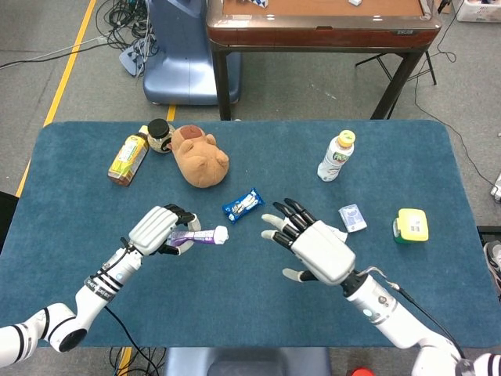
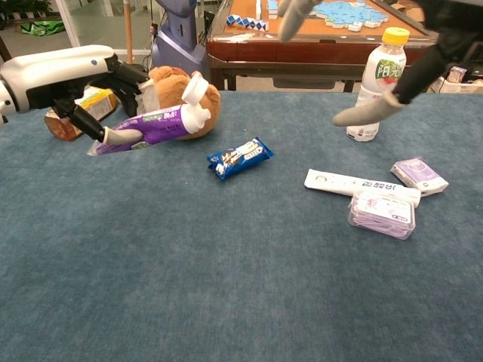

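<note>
Left of the snack bar point(image 1: 243, 205), above the blue table point(image 1: 235, 301): left robot hand point(image 1: 159, 229) wrapped around a purple tube point(image 1: 199, 236), white cap pointing toward the bar, tube lifted clear of the cloth and tilted cap-up in the chest view point(image 2: 155, 126). Right of the snack bar and a little nearer the front edge: right robot hand point(image 1: 311, 247), fingers point(image 1: 290, 220) spread wide, holding nothing, hovering over the spot where the white strip box point(image 2: 360, 185) and the clear packet point(image 2: 383, 213) lie in the chest view; from the head camera both hidden under the palm. Only a thumb, another fingertip and dark parts of that hand seen in the chest view, so height above the table hard to judge, probably well off it.

Behind the snack bar to the left: brown plush point(image 1: 200, 157), with a dark-lidded jar point(image 1: 160, 135) and a yellow carton point(image 1: 127, 158) further left. Behind it to the right: bottle point(image 1: 336, 157) with a yellow cap, upright. Right of the snack bar, past the right robot hand: small pale packet point(image 1: 352, 218), then a yellow-green box point(image 1: 411, 225) near the table edge.
</note>
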You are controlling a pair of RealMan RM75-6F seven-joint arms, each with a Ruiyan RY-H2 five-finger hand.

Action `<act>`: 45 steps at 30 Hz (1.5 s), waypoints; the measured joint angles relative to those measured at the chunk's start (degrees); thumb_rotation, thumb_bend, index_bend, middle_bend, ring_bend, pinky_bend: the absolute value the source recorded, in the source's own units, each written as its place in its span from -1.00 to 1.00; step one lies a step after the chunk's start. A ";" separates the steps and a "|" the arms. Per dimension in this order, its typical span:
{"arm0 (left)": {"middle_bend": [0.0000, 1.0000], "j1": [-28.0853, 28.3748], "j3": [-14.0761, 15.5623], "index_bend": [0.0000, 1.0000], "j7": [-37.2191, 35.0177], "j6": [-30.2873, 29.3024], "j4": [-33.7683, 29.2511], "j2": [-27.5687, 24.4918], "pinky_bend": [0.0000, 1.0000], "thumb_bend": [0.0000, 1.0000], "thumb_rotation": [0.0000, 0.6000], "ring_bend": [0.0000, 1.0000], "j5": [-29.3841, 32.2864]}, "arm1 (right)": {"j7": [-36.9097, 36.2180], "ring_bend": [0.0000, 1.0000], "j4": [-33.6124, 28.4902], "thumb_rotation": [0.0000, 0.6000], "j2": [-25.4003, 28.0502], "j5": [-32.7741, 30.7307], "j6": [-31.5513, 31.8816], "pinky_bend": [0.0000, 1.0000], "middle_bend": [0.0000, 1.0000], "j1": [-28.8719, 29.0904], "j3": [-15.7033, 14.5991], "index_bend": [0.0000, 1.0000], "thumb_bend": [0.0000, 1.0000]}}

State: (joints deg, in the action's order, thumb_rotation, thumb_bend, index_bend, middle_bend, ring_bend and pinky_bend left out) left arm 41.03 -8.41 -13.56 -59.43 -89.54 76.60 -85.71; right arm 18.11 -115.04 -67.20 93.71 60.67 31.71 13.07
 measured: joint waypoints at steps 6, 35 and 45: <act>0.31 0.72 -0.86 0.12 0.05 1.76 -1.42 -0.17 -0.34 0.11 1.00 -0.12 2.80 | 3.23 -1.00 2.89 1.00 -5.79 -3.17 -2.25 -1.00 -0.68 4.39 1.74 -0.42 -0.86; 0.34 0.83 -0.11 0.14 -0.97 2.47 -0.87 0.65 -0.34 0.15 1.00 -0.12 4.03 | 7.05 -1.00 10.71 1.00 -13.99 -13.67 -4.54 -1.00 -0.68 11.45 -0.04 -0.42 -0.86; 0.34 0.52 -0.62 0.14 -3.12 2.47 -1.28 -0.17 -0.34 0.16 1.00 -0.12 4.88 | 3.74 -1.00 13.09 1.00 -15.44 -14.09 -4.22 -1.00 -0.68 11.97 -0.90 -0.42 -0.86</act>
State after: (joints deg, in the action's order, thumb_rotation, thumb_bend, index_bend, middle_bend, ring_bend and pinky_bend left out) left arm 41.54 -9.02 -16.68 -56.96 -90.82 76.43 -80.83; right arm 21.85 -101.95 -82.64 79.61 56.46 43.69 12.17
